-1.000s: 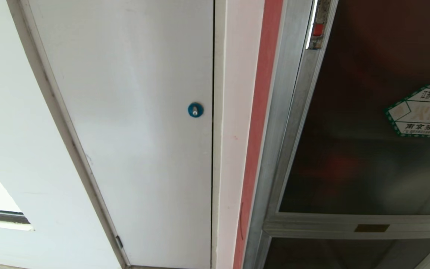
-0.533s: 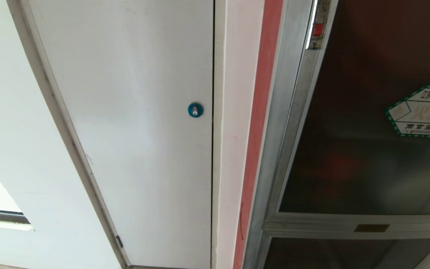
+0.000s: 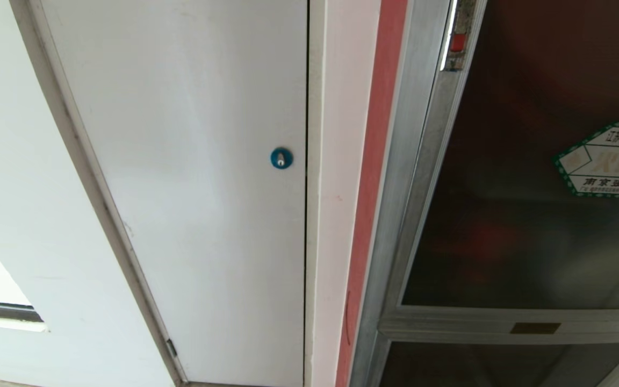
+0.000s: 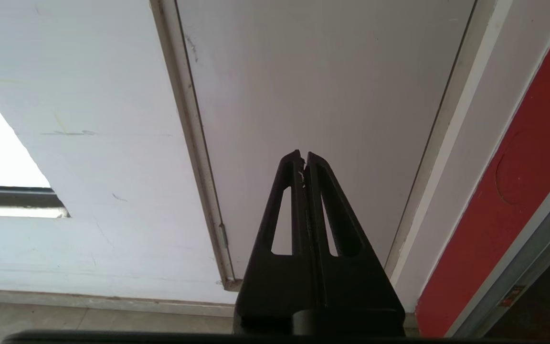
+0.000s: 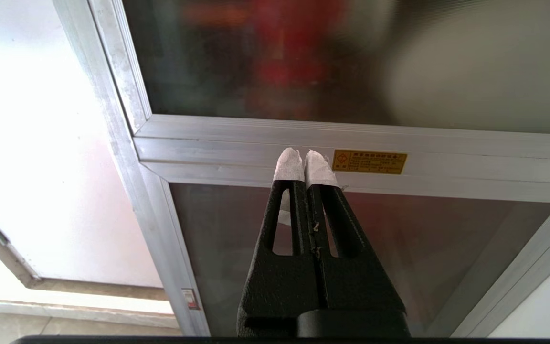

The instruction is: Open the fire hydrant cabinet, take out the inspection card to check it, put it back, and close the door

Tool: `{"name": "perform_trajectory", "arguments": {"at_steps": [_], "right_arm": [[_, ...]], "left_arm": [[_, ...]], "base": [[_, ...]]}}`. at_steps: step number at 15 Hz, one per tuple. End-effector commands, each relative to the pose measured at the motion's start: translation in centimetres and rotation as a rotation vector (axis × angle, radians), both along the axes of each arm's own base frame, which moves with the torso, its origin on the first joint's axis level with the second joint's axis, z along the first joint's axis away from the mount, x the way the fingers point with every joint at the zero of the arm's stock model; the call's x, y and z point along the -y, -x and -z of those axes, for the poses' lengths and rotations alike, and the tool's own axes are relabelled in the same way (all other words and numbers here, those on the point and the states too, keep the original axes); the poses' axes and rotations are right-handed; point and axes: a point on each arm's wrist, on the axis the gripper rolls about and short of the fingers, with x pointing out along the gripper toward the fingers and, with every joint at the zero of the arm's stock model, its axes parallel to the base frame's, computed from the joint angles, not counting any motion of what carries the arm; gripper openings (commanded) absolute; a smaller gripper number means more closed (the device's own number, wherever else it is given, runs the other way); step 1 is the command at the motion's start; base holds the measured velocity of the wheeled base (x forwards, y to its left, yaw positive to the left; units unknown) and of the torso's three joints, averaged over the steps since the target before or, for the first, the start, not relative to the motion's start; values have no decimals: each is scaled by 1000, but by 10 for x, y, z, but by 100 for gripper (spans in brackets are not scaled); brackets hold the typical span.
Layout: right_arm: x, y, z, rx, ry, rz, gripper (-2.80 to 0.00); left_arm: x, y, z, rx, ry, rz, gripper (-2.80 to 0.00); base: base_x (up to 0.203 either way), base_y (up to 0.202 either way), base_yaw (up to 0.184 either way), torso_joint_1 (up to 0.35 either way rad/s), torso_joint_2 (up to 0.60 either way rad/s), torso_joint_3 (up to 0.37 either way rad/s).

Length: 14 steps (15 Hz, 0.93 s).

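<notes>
The fire hydrant cabinet (image 3: 395, 226) fills the right of the head view, silver-framed with a red strip on its left. Its door (image 3: 530, 215) of dark tinted glass is closed and carries a green-bordered hexagonal sticker (image 3: 607, 160); red shapes show dimly through the glass (image 5: 294, 57). The inspection card is hidden. Neither arm is in the head view. My right gripper (image 5: 304, 155), its tips wrapped in white, is shut and empty, a short way off the door's silver crossbar (image 5: 447, 143). My left gripper (image 4: 302, 155) is shut and empty before the white door (image 4: 313, 86).
A plain white door (image 3: 196, 177) with a blue round lock (image 3: 281, 158) stands left of the cabinet. A smaller dark glass panel (image 5: 399, 248) lies under the crossbar, which bears a yellow label (image 5: 369, 162). Floor tile (image 4: 65, 320) runs along the wall's foot.
</notes>
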Motion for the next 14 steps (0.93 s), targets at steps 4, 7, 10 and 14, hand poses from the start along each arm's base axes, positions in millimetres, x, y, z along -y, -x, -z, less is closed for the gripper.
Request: {"name": "perform_trajectory", "arguments": {"at_steps": [4, 7, 10, 14], "right_arm": [[0, 0, 1, -4, -19, 0, -280], [0, 0, 1, -4, -21, 0, -280], [0, 0, 1, -4, -21, 0, -280], [0, 0, 1, -4, -21, 0, -280]], "left_arm": [[0, -1, 3, -12, 0, 0, -280], [0, -1, 3, -12, 0, 0, -280], [0, -1, 3, -12, 0, 0, -280], [0, -1, 3, -12, 0, 0, -280]], "base": [[0, 0, 0, 0, 0, 0], [0, 0, 0, 0, 0, 0], [0, 0, 0, 0, 0, 0], [0, 0, 0, 0, 0, 0]]}}
